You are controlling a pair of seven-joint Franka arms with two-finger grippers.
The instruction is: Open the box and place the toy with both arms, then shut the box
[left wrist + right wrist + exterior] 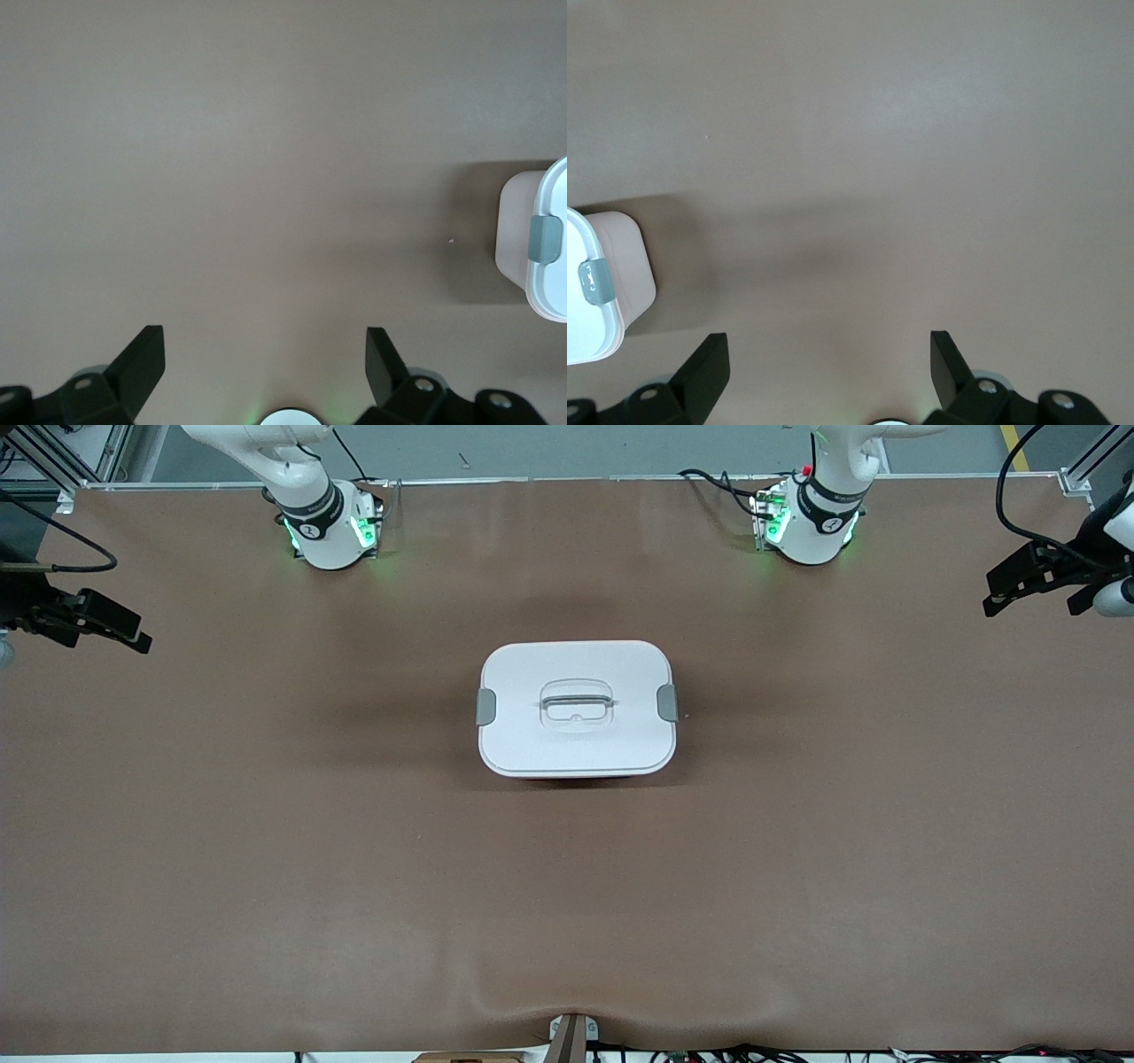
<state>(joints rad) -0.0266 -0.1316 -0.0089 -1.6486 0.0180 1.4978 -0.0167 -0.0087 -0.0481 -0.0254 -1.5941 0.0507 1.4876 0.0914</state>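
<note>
While both arms wait raised at the table's ends, the box [576, 708] sits mid-table, lid [576, 731] on, grey clips [485, 706] down, well apart from either set of jaws. Right gripper [124, 633]: over bare table [266, 868], jaws spread wide, holding nothing. Left gripper [1032, 593]: likewise spread wide and empty, box off to one side. No toy in view.

The left gripper [266, 359] hung open over the bare brown table [266, 159]; the lidded box [542, 243] and one grey clip [544, 239] showed at the frame's edge.
</note>
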